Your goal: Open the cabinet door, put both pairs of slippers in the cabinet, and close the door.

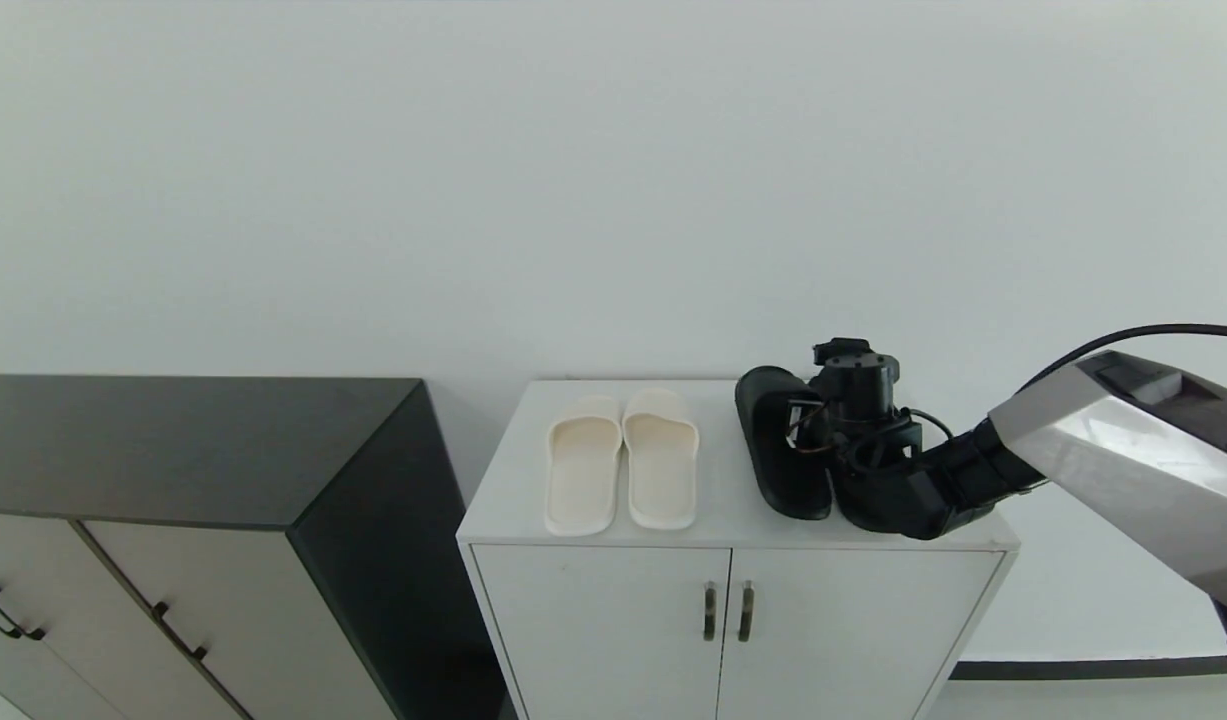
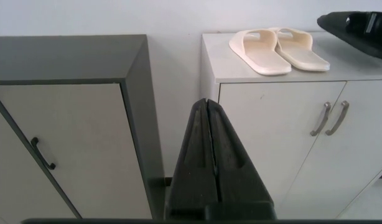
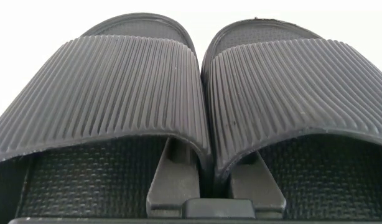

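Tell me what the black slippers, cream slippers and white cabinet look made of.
The black slippers look like matte rubber or foam: ribbed straps, pebbled footbeds. The cream slippers look like smooth moulded foam or rubber, matte. The white cabinet is probably painted or laminated board, smooth; its handles look like dark metal.

Black slippers (image 1: 783,445): 2nd of pair mostly hidden behind right arm (image 1: 933,485) in head view, and cut by frame edge in L-wrist view. Right gripper (image 3: 209,186): fingers (image 3: 172,177) go under straps (image 3: 104,87), tips hidden. White cabinet (image 1: 613,640) & dark cabinet (image 1: 173,450): bottoms cut off.
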